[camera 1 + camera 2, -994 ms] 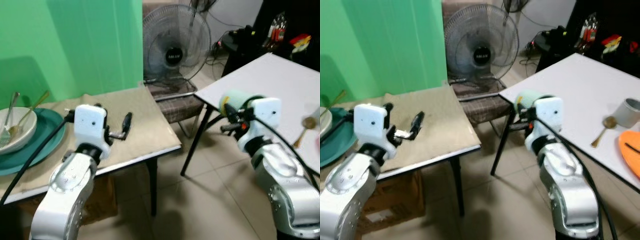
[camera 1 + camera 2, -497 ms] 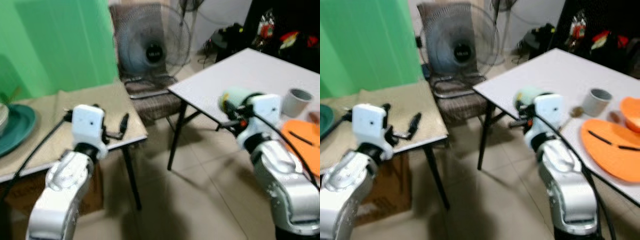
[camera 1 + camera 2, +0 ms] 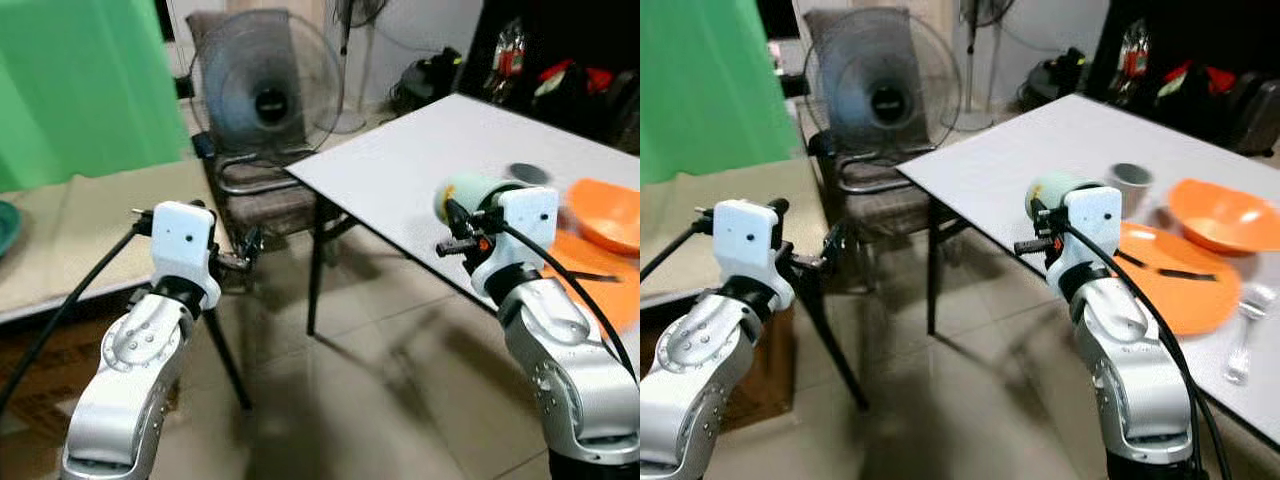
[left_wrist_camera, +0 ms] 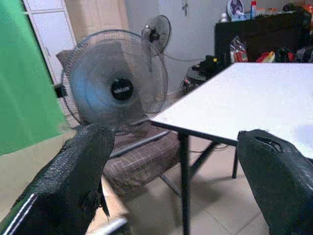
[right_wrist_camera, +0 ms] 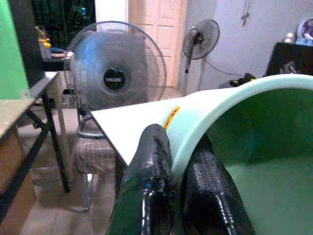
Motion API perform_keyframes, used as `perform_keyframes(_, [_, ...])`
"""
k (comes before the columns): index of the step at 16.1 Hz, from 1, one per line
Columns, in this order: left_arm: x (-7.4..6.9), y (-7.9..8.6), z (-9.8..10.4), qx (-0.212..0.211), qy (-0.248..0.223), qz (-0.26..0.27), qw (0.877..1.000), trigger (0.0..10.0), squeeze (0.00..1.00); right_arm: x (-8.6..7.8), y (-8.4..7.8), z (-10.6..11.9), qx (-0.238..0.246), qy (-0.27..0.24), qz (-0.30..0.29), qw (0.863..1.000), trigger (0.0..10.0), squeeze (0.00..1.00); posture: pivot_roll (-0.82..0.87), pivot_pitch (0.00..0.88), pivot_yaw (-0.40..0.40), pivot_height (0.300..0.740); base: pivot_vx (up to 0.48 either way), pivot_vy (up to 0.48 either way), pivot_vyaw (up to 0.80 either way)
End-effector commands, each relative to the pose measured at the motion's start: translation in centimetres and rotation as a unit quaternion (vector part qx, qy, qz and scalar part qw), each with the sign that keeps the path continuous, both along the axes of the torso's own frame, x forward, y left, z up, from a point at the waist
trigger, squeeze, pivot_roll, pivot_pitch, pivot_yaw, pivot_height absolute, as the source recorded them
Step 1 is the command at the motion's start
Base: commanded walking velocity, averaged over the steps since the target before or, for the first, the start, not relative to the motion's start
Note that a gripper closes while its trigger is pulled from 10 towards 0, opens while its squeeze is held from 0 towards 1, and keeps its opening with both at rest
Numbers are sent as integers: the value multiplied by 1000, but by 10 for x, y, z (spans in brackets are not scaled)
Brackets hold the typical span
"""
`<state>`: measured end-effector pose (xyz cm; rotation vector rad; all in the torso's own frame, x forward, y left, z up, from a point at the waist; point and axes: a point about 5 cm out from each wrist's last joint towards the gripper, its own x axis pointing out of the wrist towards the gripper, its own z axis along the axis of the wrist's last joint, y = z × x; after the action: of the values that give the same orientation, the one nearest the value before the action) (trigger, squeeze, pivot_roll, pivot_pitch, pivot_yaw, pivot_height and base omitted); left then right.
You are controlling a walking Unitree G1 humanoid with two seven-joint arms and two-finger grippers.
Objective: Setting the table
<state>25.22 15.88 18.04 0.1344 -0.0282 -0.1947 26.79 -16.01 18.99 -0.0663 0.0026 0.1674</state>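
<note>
- While it is held up over the near edge of the white table [image 3: 1040, 150], the right gripper [image 5: 178, 161] has its two black fingers [image 5: 154, 161] pinched together on the rim of a pale green cup [image 3: 462, 193], one finger outside the wall and one inside.
- From the right wrist camera the cup's rim [image 5: 230, 98] arcs away from the fingers toward 2 o'clock, its hollow opening to the camera.
- At 9 o'clock in the head views the left gripper [image 4: 171, 161] hangs in the air with its fingers [image 4: 80, 166] spread wide and nothing between them.
- Past that gap stands a grey pedestal fan [image 4: 115, 83] at 12 o'clock, behind a chair [image 3: 890, 205].
- On the white table, at 3 o'clock from the cup, sit an orange plate [image 3: 1175, 285] with dark chopsticks [image 3: 1160, 270] across it, an orange bowl [image 3: 1225, 215], a grey cup [image 3: 1130, 178] and a spoon [image 3: 1245, 330].
- A tan table [image 3: 100, 215] lies at 10 o'clock before a green backdrop [image 3: 80, 80].
</note>
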Motion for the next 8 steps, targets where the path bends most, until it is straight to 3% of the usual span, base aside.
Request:
perform_keyframes(1, [0, -5, -1, 1, 3, -11, 1000, 10000, 0, -1, -4, 6, -4, -11, -10, 1000, 10000, 0, -145, 0, 25, 740, 0, -296, 0])
perform_keyframes(8, [3, -6, 0, 6, 2, -19, 1000, 10000, 0, -1, -5, 4, -4, -7, -13, 1000, 10000, 0, -145, 0, 31, 740, 0, -295, 0])
